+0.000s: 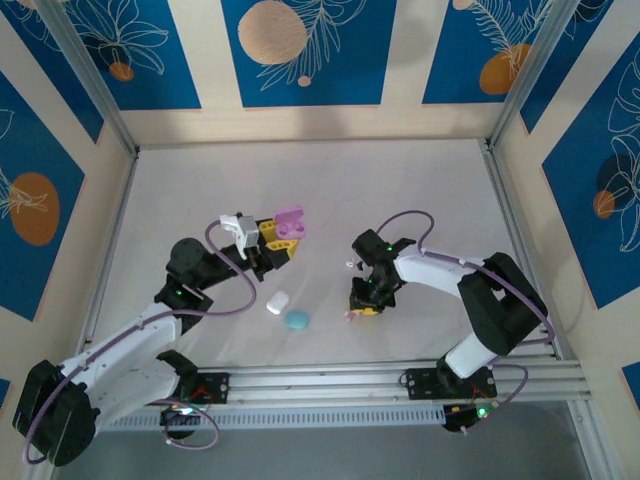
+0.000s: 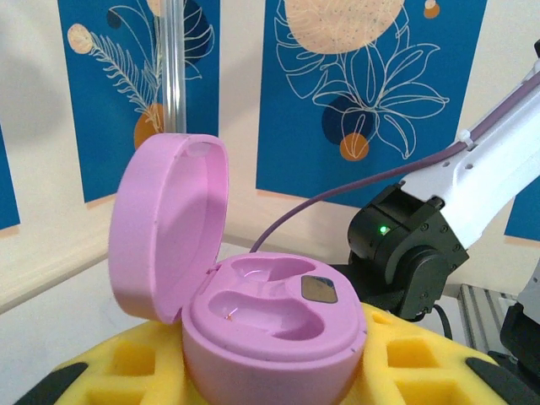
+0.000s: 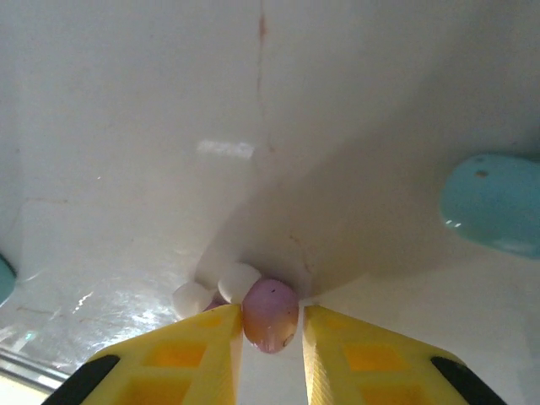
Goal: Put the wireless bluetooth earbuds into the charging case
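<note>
The job is barely begun, as I judge it. The left gripper is clamped on the pink case and holds it up off the table, left of the middle. Its lid stands open and both wells are bare, so no bud is seated yet.

Over to the right, the right gripper is down at the table top. Its yellow fingers are to either side of a pink earbud; it is not yet gripped or lifted. That bud has to travel left to the open case, and the rest must follow.

I count three cases: the pink one, plus a white case and a cyan case lying shut near the middle. Of buds I can make out three: the pink one and two white earbuds touching just left of it. The other buds I cannot place.
</note>
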Robot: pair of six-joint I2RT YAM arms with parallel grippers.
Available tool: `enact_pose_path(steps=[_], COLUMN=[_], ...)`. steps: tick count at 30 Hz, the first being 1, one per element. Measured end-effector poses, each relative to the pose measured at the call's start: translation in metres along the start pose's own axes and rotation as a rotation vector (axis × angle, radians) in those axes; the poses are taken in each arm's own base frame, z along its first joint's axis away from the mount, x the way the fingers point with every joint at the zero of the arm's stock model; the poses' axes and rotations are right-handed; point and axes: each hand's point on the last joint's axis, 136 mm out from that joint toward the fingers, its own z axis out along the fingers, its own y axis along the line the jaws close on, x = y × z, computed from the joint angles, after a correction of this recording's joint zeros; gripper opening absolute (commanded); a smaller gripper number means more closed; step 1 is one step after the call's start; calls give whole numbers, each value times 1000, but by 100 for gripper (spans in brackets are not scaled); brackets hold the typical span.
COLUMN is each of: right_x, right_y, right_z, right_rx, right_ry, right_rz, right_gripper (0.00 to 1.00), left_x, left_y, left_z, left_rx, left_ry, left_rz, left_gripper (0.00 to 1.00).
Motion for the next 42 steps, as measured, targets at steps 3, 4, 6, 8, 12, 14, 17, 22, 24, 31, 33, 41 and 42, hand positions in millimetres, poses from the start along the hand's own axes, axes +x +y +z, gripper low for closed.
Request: enact_pose_path(steps=[3,4,6,8,12,14,17,22,24,31,33,41,42], right_x=[-4,-6,-10,-13,-22,-28,-37,-45,-49,-51,-52,-54,-54], right_y=[-1,-1,0,2,8,11,15,23,28,29,29,24,25], right_z=[0,0,-1,-1,0,0,2,-3,-6,-8,-8,3,3], right_rx=[15,19,26,30,53,76,96,89,80,81,82,77,71], right_ry=[-11,-17,-28,-35,-46,-53,-63,-80,-92,-98,-98,-66,-63], right_rz=[-11,-16,-34,-60,-146,-186,-227,-267,-275,-281,-284,-295,-297], right_gripper=[26,27,27,29,31,31,31,34,35,39,40,40,40], left_x=[1,1,1,0,0,1,2,4,4,4,4,5,5], left_y=[1,1,1,1,1,2,2,3,3,3,3,3,3], left_z=[0,0,0,0,-1,-1,-1,-1,-1,-1,-1,-1,-1], left_rx=[-3,-4,-4,-7,-11,-12,-16,-20,-21,-21,-21,-21,-21], left_ry=[5,4,4,2,2,7,11,17,17,17,18,20,20], left_rz=[-3,-3,-2,-1,2,4,5,8,8,12,14,13,12], left_gripper=[36,36,36,36,37,36,37,37,37,37,37,37,37])
